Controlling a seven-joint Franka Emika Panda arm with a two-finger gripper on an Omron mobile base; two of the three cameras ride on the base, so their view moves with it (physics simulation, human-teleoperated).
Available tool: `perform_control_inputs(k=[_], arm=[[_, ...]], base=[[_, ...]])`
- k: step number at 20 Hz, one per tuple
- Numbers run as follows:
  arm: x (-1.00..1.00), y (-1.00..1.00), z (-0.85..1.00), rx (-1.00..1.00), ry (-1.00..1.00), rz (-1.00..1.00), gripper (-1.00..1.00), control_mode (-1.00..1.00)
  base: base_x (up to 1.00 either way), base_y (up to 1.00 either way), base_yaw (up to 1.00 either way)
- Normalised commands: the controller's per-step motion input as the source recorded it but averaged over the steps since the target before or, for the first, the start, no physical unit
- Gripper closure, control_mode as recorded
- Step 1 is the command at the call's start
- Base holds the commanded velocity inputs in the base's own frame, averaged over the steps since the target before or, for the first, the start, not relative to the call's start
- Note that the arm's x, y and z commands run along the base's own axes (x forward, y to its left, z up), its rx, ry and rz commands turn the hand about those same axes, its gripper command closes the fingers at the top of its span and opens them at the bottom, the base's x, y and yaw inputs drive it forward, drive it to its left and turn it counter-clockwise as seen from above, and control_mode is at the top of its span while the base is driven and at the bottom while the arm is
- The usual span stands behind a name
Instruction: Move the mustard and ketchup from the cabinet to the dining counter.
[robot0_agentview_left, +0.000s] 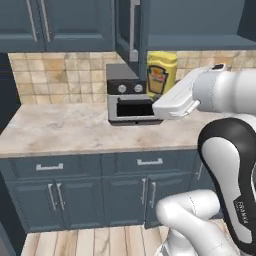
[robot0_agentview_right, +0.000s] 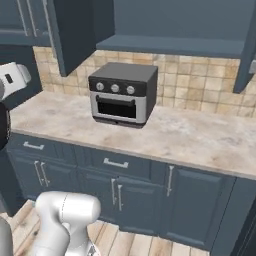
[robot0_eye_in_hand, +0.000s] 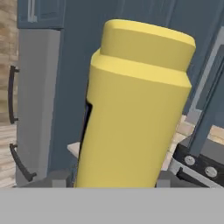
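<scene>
claw: grasping mustard, upright between tips | mustard: aloft, off desk | toaster oven: just beside, below

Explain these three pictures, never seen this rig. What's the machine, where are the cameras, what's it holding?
It's a rendered kitchen. The machine is a white jointed robot arm on a drivable base. Two cameras sit on the base behind the arm, left and right; the third sits on its hand. On the beige marble-look counter stands a grey toaster oven with three knobs. The hand is closed on a squat yellow mustard bottle, carried in the air beside the open dark blue-grey wall cabinet door. No ketchup is visible.
</scene>
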Motion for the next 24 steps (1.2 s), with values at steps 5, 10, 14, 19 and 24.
perform_control_inputs(k=[5, 10, 14, 19, 24], arm=[[0.0, 0.0, 0.0, 0.0, 0.0, 0.0, 1.0, 1.0], [0.0, 0.0, 0.0, 0.0, 0.0, 0.0, 1.0, 1.0], [0.0, 0.0, 0.0, 0.0, 0.0, 0.0, 1.0, 1.0], [0.0, 0.0, 0.0, 0.0, 0.0, 0.0, 1.0, 1.0], [0.0, 0.0, 0.0, 0.0, 0.0, 0.0, 1.0, 1.0]], base=[[0.01, 0.33, 0.78], [0.0, 0.3, 0.81], [0.15, 0.27, 0.71], [0.46, 0.13, 0.57], [0.79, 0.02, 0.39]])
